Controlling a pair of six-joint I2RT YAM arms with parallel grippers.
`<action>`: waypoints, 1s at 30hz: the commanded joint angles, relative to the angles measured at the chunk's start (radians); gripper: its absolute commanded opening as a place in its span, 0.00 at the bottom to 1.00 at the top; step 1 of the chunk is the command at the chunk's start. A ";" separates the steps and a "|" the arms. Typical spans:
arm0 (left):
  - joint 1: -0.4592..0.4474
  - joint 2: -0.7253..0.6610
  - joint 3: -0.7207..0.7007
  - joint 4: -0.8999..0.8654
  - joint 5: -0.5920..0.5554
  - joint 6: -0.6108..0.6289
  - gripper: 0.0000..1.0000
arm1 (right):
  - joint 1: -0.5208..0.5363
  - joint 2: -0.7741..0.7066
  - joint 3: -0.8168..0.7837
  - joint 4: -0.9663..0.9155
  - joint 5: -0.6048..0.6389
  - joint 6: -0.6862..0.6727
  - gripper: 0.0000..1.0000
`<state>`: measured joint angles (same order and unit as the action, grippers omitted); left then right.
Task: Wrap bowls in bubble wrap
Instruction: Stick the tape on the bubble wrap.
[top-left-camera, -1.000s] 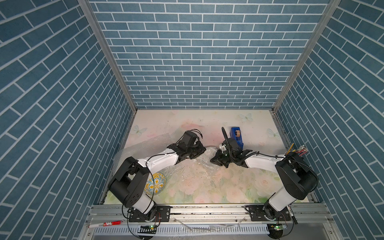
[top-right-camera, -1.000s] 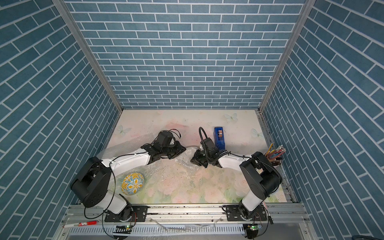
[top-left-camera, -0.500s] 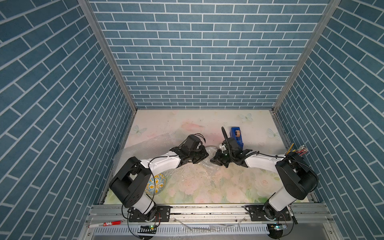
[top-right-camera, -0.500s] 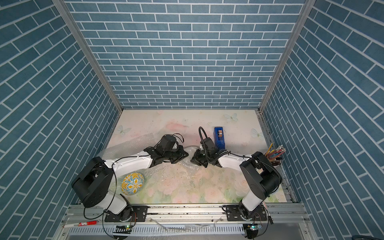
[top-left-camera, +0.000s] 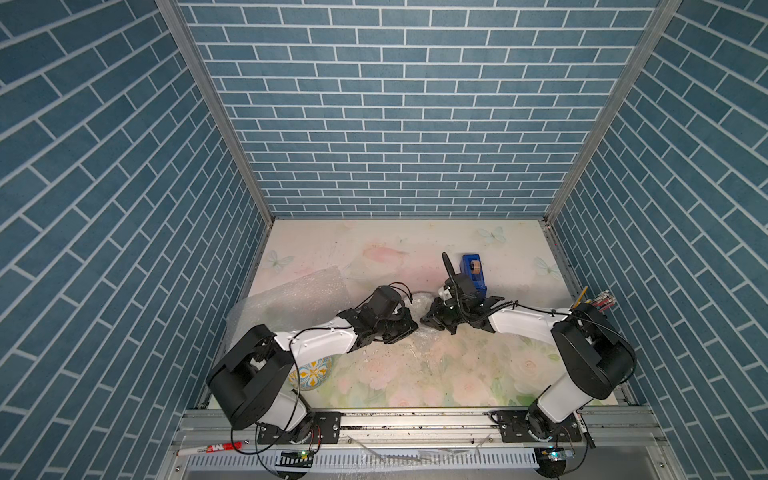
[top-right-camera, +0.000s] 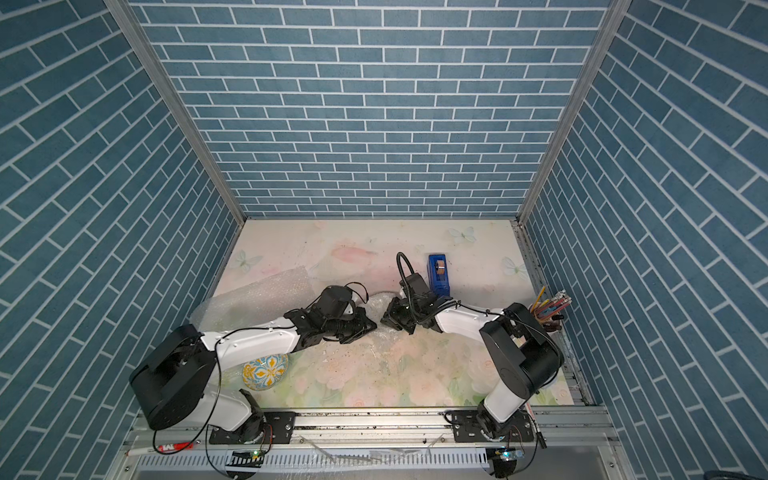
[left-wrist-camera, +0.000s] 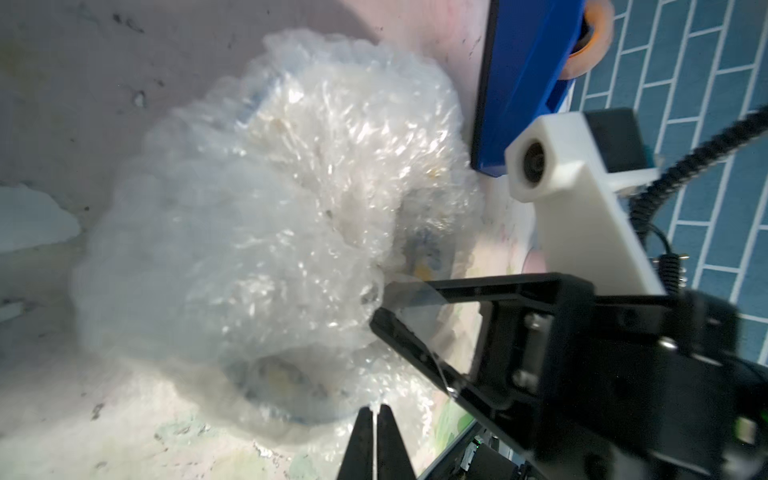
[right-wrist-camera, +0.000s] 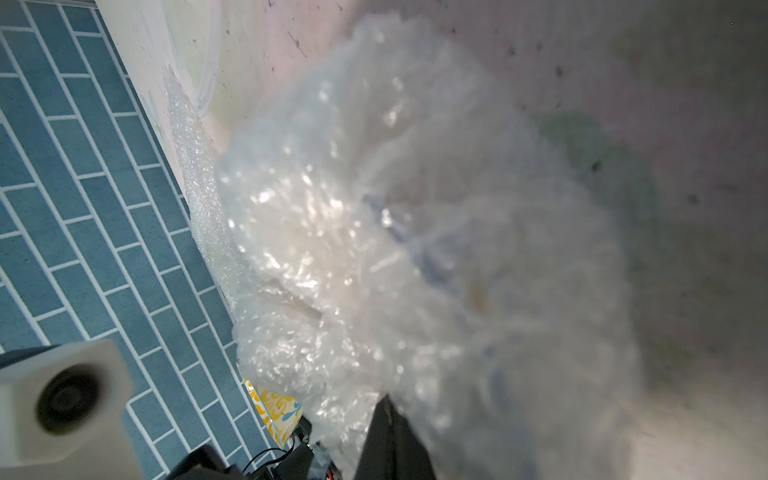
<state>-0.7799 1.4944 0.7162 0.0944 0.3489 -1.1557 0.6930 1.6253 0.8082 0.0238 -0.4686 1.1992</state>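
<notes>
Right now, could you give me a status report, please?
Left gripper shut but empty, right gripper shut on bubble wrap bundle. Yellow bowl unwrapped by left base. Tape dispenser close behind.

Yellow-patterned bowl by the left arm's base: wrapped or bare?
Bare. The yellow-patterned bowl shows a crisp pattern in both top views, with no plastic over its visible part.

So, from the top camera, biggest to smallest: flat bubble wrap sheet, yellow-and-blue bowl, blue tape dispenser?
1. Flat clear bubble wrap sheet.
2. Round yellow-and-blue ceramic bowl and blue plastic tape dispenser: too alike to rank, both partly hidden, dispenser farther away.
</notes>
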 joint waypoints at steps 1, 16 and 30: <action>-0.002 0.037 0.022 0.098 0.017 -0.010 0.08 | -0.004 0.012 0.024 -0.029 0.008 0.027 0.00; 0.001 0.126 0.069 0.178 -0.001 -0.035 0.07 | -0.004 0.001 0.031 -0.058 0.010 0.013 0.00; 0.069 0.171 0.084 0.093 -0.095 -0.041 0.06 | -0.005 -0.018 0.036 -0.080 0.022 0.008 0.00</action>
<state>-0.7338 1.6524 0.7963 0.2302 0.3054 -1.1999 0.6888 1.6249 0.8223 -0.0246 -0.4637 1.2003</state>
